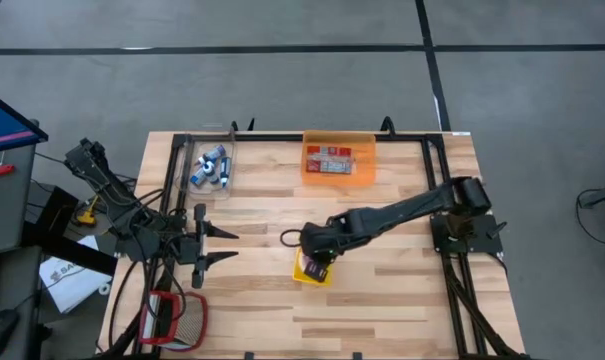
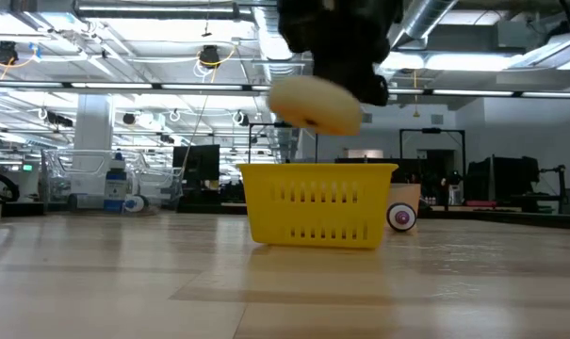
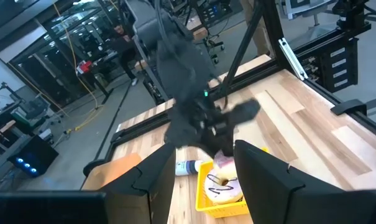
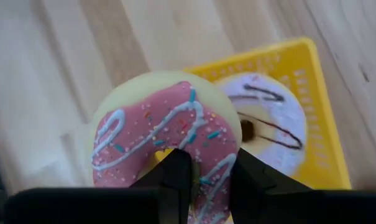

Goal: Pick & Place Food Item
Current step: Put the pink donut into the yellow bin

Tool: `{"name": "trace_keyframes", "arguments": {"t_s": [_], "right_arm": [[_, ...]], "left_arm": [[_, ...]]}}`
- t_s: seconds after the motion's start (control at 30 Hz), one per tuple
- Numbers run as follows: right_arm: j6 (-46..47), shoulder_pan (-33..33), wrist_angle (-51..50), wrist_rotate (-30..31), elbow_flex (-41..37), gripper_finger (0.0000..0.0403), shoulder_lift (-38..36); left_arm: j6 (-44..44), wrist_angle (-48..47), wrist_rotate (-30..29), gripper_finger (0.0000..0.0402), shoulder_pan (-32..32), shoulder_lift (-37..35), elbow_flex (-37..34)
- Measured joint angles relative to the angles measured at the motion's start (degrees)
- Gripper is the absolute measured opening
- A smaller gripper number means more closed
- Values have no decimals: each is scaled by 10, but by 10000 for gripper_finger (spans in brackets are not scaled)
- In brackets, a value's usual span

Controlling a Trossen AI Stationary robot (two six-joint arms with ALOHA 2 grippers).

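— Where is the pink donut (image 4: 169,134) held?
— It is clamped in the right gripper (image 4: 203,177), above the yellow basket (image 2: 317,202); a white donut (image 4: 265,124) is seen inside.
— And the left gripper (image 1: 220,246)?
— Parked at the table's (image 1: 402,290) left, fingers parted, nothing held.

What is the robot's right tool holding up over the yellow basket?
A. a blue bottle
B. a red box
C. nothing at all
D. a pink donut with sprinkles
D: the right tool is shut on the pink donut, with white stripes and sprinkles on its icing, held above the yellow basket, where a white donut already lies.
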Motion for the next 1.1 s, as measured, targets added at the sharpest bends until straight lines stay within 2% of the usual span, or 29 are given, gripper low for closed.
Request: {"name": "trace_keyframes", "arguments": {"t_s": [0.17,0.5,0.67,1.1], "right_arm": [[-9,6,-90,11,79,72,60],[-13,35,-250,86,233,72,160],[-4,44,-306,120,252,72,191],[-6,73,-290,202,253,72,193]], "left_arm": [[0,3,4,158,0,0,0],[-2,2,10,158,-2,0,0],[-2,2,16,158,-1,0,0],[-2,4,18,158,-1,0,0]]}}
